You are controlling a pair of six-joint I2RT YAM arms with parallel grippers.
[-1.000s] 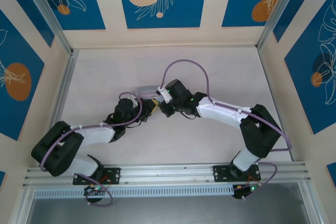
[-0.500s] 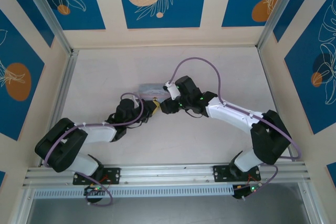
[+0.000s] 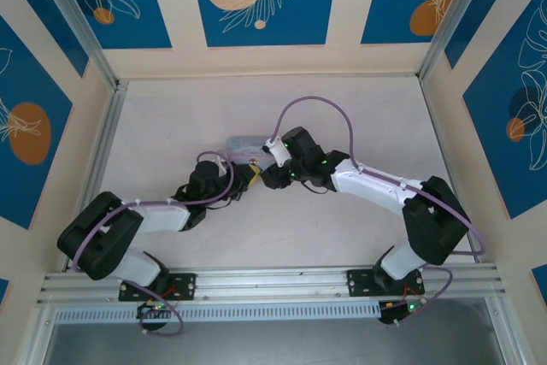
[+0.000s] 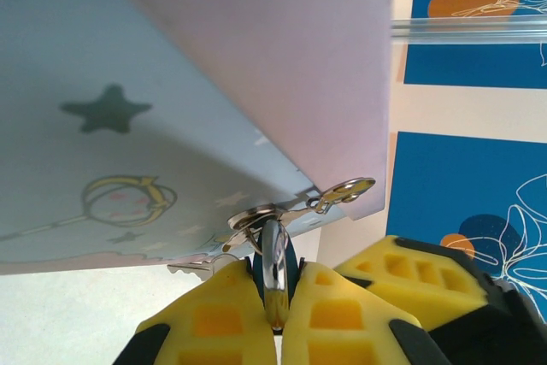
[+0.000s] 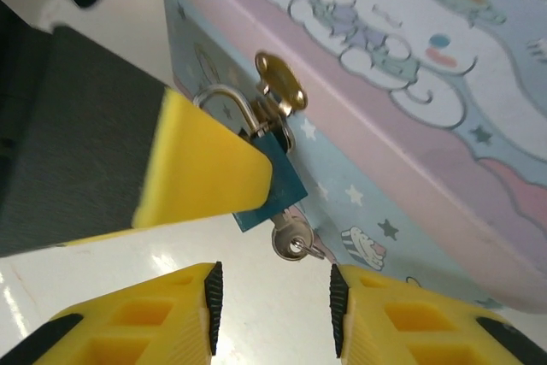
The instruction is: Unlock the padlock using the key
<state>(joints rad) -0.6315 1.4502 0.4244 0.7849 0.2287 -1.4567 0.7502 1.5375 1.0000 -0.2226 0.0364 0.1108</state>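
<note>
Padlock with key, on cartoon-rabbit tin, in left gripper

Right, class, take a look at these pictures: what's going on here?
The left claw is clamped on the small blue padlock, which hangs by its shackle from the clasp of a cartoon-printed tin. The key is already in the bottom of the padlock. The right claw is open just short of the key, not touching it.
</note>
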